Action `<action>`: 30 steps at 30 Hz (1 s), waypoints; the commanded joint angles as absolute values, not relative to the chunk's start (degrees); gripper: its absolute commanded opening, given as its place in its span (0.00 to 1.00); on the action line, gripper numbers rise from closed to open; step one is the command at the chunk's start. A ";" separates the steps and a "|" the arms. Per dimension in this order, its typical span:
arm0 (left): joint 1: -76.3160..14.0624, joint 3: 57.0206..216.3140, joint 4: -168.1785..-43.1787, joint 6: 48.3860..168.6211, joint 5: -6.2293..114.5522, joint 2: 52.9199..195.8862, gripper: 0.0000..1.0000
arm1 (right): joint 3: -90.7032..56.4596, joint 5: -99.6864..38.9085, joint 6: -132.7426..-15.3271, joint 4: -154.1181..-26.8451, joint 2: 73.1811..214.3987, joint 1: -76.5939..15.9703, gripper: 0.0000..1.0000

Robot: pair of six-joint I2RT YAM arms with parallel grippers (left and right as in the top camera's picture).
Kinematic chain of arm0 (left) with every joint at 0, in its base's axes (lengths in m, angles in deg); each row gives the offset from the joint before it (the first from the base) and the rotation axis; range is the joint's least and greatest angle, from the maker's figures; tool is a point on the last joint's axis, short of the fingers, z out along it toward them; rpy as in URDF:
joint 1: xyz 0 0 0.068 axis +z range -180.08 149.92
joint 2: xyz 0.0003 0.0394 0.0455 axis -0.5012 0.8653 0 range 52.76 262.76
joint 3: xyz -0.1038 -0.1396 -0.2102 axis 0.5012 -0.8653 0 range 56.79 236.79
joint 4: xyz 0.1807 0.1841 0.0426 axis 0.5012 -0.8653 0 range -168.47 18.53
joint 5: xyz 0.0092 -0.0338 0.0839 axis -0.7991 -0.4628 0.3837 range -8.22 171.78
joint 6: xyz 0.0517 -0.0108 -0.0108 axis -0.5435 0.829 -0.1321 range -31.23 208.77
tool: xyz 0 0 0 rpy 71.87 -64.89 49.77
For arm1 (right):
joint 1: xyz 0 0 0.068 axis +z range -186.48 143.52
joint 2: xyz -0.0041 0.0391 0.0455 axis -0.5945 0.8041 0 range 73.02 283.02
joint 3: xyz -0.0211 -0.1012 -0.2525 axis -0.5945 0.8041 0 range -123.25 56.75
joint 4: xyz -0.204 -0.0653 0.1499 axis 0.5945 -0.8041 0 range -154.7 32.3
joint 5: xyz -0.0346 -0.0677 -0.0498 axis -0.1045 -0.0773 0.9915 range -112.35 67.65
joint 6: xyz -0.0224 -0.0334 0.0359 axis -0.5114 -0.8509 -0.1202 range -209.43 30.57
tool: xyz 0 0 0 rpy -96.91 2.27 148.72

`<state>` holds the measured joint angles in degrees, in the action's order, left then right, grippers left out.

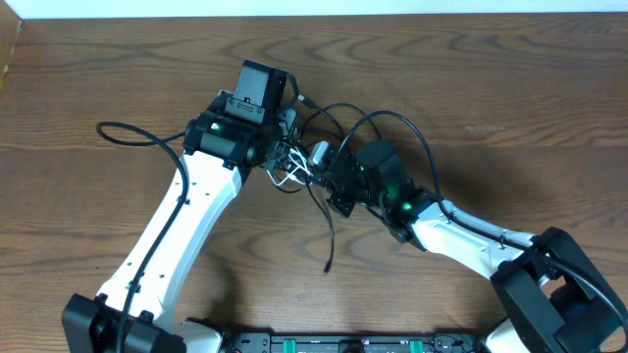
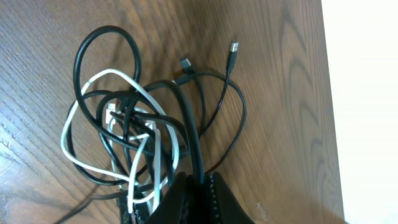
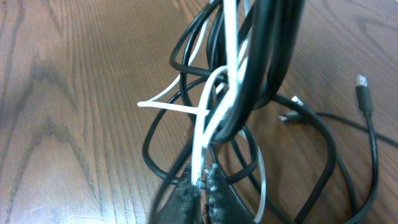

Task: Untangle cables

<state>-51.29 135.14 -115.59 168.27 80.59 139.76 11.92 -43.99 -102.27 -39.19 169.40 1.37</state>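
Over the worktop (image 2: 280, 93), left end effector (image 2: 194, 185) clamps black cable (image 2: 194, 130), right end effector (image 3: 204, 182) seemingly white cable (image 3: 231, 37); pulling apart may cinch them tighter.

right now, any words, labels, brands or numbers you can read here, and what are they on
No readable text anywhere.
black cables, white cable, plug: no print visible.
table: bare wood grain.
base strip at the overhead view's bottom edge: markings too small to read.

Several black cables (image 2: 196, 137), one white cable (image 2: 64, 138) (tangled)
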 commanded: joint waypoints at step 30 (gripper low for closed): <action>-51.33 135.66 -116.68 168.34 87.25 139.23 0.08 | 11.59 -49.74 -101.90 -34.06 159.78 1.72 0.01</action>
